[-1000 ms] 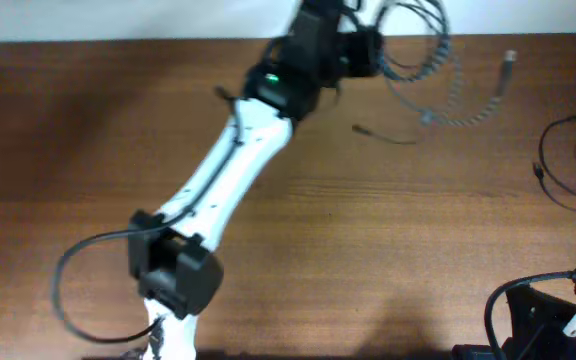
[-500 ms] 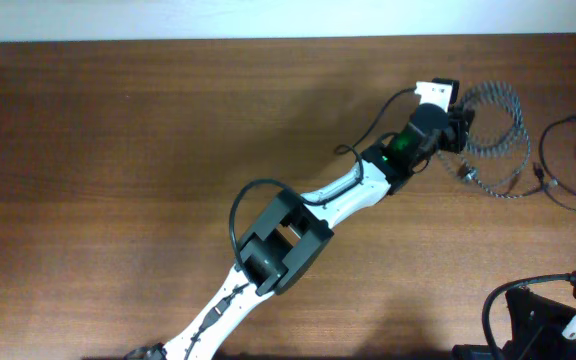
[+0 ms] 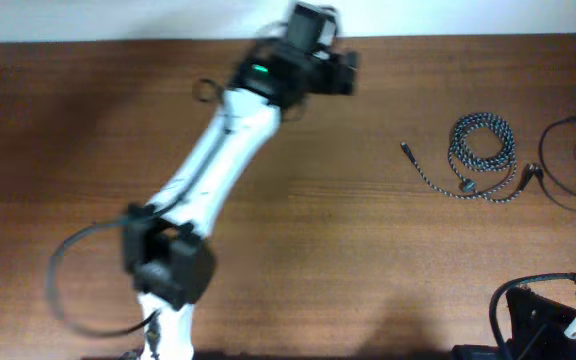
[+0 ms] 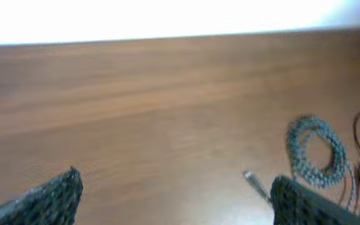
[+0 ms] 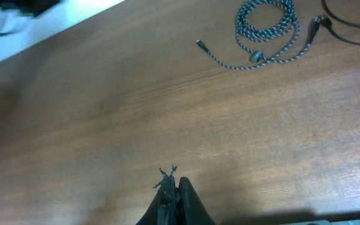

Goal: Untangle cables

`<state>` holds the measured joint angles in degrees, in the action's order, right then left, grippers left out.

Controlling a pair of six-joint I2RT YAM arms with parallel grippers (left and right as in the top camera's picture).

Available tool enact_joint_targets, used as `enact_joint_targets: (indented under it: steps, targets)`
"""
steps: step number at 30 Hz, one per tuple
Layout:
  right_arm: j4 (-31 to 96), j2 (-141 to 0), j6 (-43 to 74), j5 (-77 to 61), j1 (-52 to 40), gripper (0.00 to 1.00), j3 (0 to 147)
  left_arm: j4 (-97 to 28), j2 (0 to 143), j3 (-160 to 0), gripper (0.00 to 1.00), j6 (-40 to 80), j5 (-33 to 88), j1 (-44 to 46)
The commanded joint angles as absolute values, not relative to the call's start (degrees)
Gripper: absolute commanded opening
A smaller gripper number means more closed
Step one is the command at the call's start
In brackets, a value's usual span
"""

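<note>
ovhd: black-and-white speckled braided cable (image 3: pixel 483 148) coiled flat, right side of brown wooden table (image 3: pixel 368 250), thin plain black cable (image 3: pixel 551 192) just beside | l wrist: left gripper (image 4: pixel 175 181) fingers wide apart, empty | r wrist: right gripper (image 5: pixel 170 178) fingers together, holds nothing, well apart from coil

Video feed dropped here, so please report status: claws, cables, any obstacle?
Left claw open, empty. Right claw shut, empty. Speckled cable coiled on table, thin black cable beside it. No obstacle seen.

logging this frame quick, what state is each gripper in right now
Left gripper: open, fingers wide apart, holding nothing.
Right gripper: closed, nothing visible between its fingers.
</note>
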<state>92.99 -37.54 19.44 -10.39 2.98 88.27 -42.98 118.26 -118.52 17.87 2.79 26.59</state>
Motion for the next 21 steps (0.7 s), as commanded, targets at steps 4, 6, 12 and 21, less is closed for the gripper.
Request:
enact_joint_targets:
  steps: [4, 6, 12, 21]
  targets:
    - [92.6, -37.3, 19.9, -8.3, 2.7, 0.04, 88.1, -63.1, 96.5, -118.8, 0.99, 17.6, 2.8, 7.1]
    - [91.9, -37.3, 19.9, -6.3, 2.6, 0.05, 85.6, -73.2, 87.8, -118.8, 0.99, 21.4, 2.7, 0.6]
    - [78.0, -37.4, 20.2, -18.6, 2.6, 0.08, 68.4, -84.8, 64.9, -117.0, 0.99, 21.4, -10.5, -0.9]
    - [66.6, -37.5, 20.2, -19.1, 2.6, 0.93, 67.1, -71.2, 26.8, -66.0, 0.99, 26.6, -12.9, -0.9]
